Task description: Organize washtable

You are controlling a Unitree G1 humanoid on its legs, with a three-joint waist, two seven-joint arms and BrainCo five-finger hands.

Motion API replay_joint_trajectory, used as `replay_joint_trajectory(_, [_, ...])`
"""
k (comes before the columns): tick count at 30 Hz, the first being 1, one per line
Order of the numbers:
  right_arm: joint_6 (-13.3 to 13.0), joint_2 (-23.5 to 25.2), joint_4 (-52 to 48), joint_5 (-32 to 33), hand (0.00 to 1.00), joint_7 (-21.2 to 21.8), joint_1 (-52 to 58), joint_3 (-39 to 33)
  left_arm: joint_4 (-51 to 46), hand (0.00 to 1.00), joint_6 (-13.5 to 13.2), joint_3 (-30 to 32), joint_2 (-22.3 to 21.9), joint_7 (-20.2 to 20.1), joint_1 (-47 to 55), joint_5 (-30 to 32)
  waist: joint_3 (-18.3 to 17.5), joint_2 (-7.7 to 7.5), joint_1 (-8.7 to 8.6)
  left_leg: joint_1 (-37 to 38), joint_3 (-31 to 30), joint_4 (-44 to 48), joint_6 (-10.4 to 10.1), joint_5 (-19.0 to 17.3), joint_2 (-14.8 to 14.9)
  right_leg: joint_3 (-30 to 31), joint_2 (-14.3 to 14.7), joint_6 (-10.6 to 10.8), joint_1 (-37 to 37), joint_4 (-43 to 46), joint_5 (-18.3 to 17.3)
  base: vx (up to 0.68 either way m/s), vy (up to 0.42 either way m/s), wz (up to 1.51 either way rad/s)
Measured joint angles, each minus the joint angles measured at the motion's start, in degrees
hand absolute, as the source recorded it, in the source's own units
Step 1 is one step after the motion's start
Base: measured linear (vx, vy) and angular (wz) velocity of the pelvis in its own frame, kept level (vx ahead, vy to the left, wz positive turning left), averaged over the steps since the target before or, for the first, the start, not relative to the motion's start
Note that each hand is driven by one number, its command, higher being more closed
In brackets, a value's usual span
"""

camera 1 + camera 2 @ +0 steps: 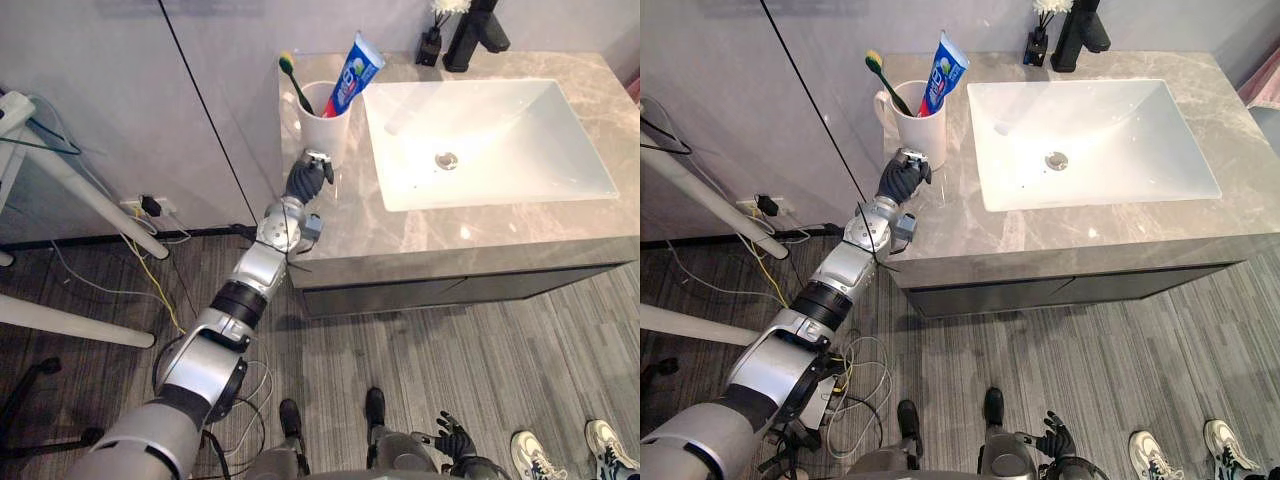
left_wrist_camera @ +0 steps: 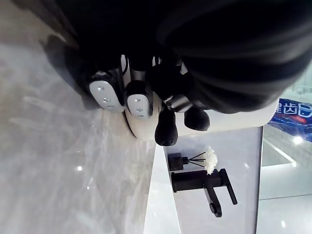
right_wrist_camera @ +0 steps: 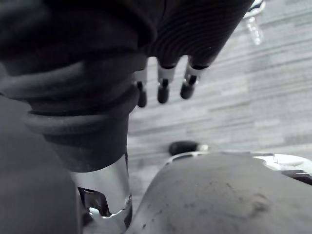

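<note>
A white cup (image 1: 325, 125) stands on the grey counter (image 1: 420, 235) left of the sink, holding a green-headed toothbrush (image 1: 293, 80) and a blue and red toothpaste tube (image 1: 352, 72). My left hand (image 1: 308, 178) reaches up to the cup's lower front-left side. In the left wrist view its fingers (image 2: 139, 100) are curled with dark tips pressed on the cup's white wall (image 2: 234, 122). My right hand (image 1: 455, 438) hangs low over the floor, fingers (image 3: 163, 85) straight and holding nothing.
A white rectangular sink (image 1: 485, 140) takes up the counter's middle and right. A black tap (image 1: 478, 35) and a small dark vase with white flowers (image 1: 432, 40) stand at the back. A person's shoes (image 1: 535, 455) show at the lower right floor.
</note>
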Motion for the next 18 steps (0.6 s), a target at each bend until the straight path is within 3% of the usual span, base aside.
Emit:
replay_joint_trajectory(7, [-0.34,-0.49,-2.60,-0.31,0.00,-0.02,-0.09,2.88,5.53,1.00,-0.14,-0.06,6.02,-1.05,-9.62,1.65,2.49,-0.48,-1.05,-3.04,0.24,1.09,0.05,0.02,-0.10,0.60,-0.30,0.08,-2.43,0.05,0.72,0.00,0.002,-0.02])
replay_joint_trajectory(13, [-0.45,-0.60,-3.56,-0.22,0.00,-0.03,-0.06,3.33,4.45,1.00,-0.66,-0.62,6.87,-0.03,-10.77,-0.96,3.44,-0.59,-1.09,-4.01,0.10,1.77,0.17,-0.09,-0.13,1.27,-0.52,0.09,-3.23,0.07,0.93,0.00,0.001,-0.03])
replay_joint_trajectory(18, [-1.35,-0.71,-4.16,-0.17,0.00,-0.02,-0.04,3.34,-2.24,1.00,-0.61,-6.04,7.24,-1.21,-10.04,-3.36,4.65,-0.52,-1.09,-4.69,0.05,2.27,0.60,-0.38,-0.47,1.33,-1.04,0.31,-3.78,0.08,1.18,-0.03,0.010,0.00])
